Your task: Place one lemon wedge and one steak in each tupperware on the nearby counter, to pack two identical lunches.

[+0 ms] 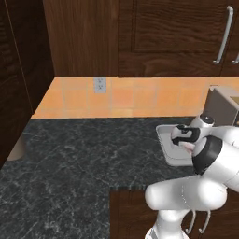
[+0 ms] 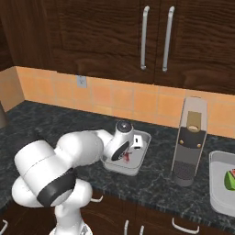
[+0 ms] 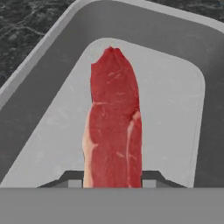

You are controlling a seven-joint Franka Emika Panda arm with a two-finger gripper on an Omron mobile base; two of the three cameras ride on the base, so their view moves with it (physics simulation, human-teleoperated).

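Gripping steak (image 3: 113,127) between jaws (over tupperware (image 3: 192,65))

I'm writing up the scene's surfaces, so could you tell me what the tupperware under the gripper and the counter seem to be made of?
The tupperware looks like matte light-grey plastic: smooth, with rounded moulded corners and no shine. The counter looks like polished dark stone: black-grey with pale veining and speckles. Both are rendered, so this is a guess.

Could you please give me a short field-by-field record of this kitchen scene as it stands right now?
gripper: shut on the steak, poised over the near tupperware
near tupperware contents: none seen besides the held steak
other tupperware: at right, holds something green and red
appliance: tall box standing between the trays
surface: dark speckled counter
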